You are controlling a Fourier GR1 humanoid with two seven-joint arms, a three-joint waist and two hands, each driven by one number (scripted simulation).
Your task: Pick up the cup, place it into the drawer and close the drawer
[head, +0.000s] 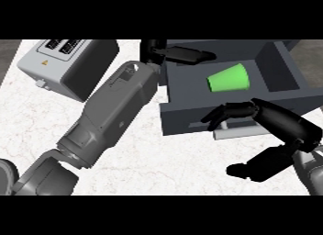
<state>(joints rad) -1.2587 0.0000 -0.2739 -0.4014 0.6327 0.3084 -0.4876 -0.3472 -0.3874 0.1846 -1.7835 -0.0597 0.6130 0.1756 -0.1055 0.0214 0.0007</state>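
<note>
Right hand (286,126) sits at the front of the open drawer (191,120), its black fingers (225,112) curled down against the drawer's front panel just above the pale handle (235,132). The thumb (259,166) reaches out separately lower down, over the table (157,160). Whether the fingers actually grip the panel's edge or only rest on it I cannot tell; they hold nothing else.

Inside the drawer, just beyond those fingers, the green cup (229,78) lies on its side on the drawer's floor, its wider end toward the right wall. Nothing touches it.

Left hand (181,54) is at the drawer's far left corner, at the end of a long grey forearm (113,114) that crosses the table diagonally from the lower left. Its dark fingers stretch out roughly straight along the drawer's back edge, apart from the cup, and they hold nothing.

Further left, past the forearm, a grey toaster (69,64) with dark slots on top stands on the white marbled table near its far left corner.
</note>
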